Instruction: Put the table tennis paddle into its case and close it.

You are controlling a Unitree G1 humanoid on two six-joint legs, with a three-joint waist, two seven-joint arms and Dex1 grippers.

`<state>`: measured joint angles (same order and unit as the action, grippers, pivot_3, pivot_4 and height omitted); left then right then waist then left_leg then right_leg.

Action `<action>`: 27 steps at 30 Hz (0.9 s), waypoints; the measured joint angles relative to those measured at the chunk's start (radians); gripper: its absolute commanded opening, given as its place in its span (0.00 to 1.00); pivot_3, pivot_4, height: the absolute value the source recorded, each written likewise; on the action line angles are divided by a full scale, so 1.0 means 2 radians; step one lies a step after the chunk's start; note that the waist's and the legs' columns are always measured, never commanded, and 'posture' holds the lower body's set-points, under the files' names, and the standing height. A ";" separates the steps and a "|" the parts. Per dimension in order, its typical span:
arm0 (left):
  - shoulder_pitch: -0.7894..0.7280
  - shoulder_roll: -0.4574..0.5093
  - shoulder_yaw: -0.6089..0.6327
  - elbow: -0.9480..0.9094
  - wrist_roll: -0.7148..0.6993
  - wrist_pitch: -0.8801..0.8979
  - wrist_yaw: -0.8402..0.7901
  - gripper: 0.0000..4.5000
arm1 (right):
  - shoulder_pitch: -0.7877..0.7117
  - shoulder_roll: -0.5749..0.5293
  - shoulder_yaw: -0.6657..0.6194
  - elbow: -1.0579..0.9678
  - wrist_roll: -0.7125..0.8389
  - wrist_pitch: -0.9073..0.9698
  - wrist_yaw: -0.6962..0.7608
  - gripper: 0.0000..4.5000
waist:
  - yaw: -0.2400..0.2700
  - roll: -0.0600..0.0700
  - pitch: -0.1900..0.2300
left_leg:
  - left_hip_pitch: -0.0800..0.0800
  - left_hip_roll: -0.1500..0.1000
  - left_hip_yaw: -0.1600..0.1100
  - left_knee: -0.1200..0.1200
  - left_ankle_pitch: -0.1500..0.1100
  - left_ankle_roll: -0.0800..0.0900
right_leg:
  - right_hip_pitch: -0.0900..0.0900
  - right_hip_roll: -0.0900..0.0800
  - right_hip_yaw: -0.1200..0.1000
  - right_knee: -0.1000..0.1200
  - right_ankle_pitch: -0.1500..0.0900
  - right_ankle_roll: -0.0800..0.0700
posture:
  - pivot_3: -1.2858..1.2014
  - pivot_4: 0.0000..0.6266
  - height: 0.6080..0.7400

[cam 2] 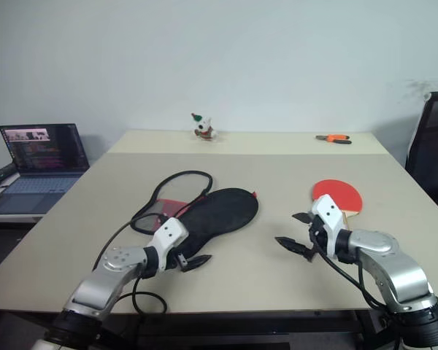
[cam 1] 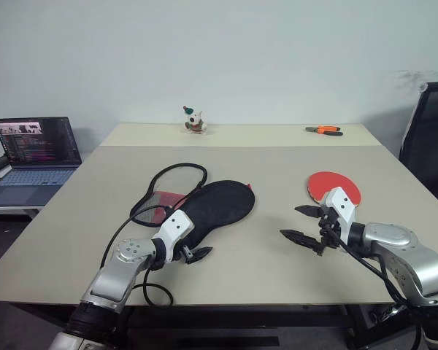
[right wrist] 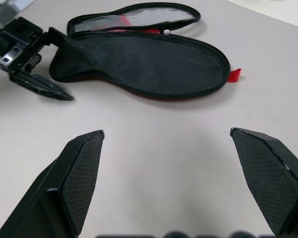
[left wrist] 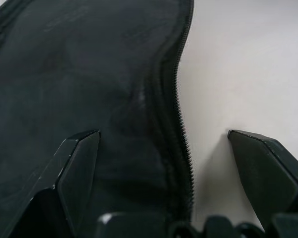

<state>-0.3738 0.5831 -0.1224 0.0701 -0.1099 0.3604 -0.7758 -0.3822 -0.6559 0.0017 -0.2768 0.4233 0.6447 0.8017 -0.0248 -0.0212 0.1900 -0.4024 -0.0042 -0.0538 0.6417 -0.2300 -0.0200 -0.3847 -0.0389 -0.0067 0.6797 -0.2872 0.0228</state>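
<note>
The paddle (cam 1: pixel 334 187) lies flat on the table (cam 1: pixel 277 262) beside the spread, empty right gripper (cam 1: pixel 304 223). The left gripper (left wrist: pixel 164 148), also spread, straddles the floppy case (cam 1: pixel 217 205) edge. The stiff, light paddle looks easiest taken by its handle.

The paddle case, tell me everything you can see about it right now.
The case is a paddle-shaped soft pouch of black fabric edged by a zipper, lying flat on the table left of centre. It is unzipped: a flap with a red panel lies folded out beside it. A small red tab sticks out at its rounded end. The open left gripper straddles the zipper edge at its narrow end.
</note>
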 measured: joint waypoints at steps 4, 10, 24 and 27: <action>0.004 -0.001 0.005 0.000 -0.003 0.001 0.001 0.99 | 0.000 0.005 0.000 -0.014 0.017 0.009 0.005 1.00 | -0.001 0.000 0.000 | 0.000 0.001 0.000 0.000 0.000 0.000 | 0.000 0.000 0.000 0.000 0.000 0.000 | 0.52 0.24 1.00; 0.005 -0.006 0.006 0.001 -0.005 0.005 0.001 0.72 | -0.009 0.012 0.003 -0.045 0.063 0.029 0.034 1.00 | -0.001 0.000 0.000 | 0.000 0.001 0.000 0.000 0.000 0.000 | 0.000 0.000 0.000 0.000 0.000 0.000 | 0.52 0.24 1.00; 0.004 -0.027 0.026 -0.010 -0.023 0.059 0.042 0.00 | -0.014 0.011 0.010 -0.045 0.069 0.029 0.036 1.00 | 0.000 0.000 0.000 | 0.000 0.001 0.000 0.001 0.000 0.000 | 0.000 0.000 0.000 0.000 0.000 0.000 | 0.52 0.24 1.00; -0.009 -0.050 0.025 -0.017 -0.023 0.079 0.061 0.00 | -0.013 0.008 0.009 -0.041 0.068 0.028 0.036 1.00 | 0.001 0.000 0.000 | 0.000 0.001 0.000 0.001 0.000 0.000 | 0.000 0.000 0.000 0.000 0.000 0.000 | 0.52 0.24 1.00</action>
<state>-0.3909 0.4837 -0.0732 0.0359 -0.1550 0.5176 -0.6535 -0.4089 -0.6409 0.0201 -0.3578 0.5599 0.7011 0.8732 -0.0236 -0.0213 0.1900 -0.4019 -0.0032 -0.0543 0.6431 -0.2300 -0.0201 -0.3839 -0.0390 -0.0071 0.6798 -0.2873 0.0230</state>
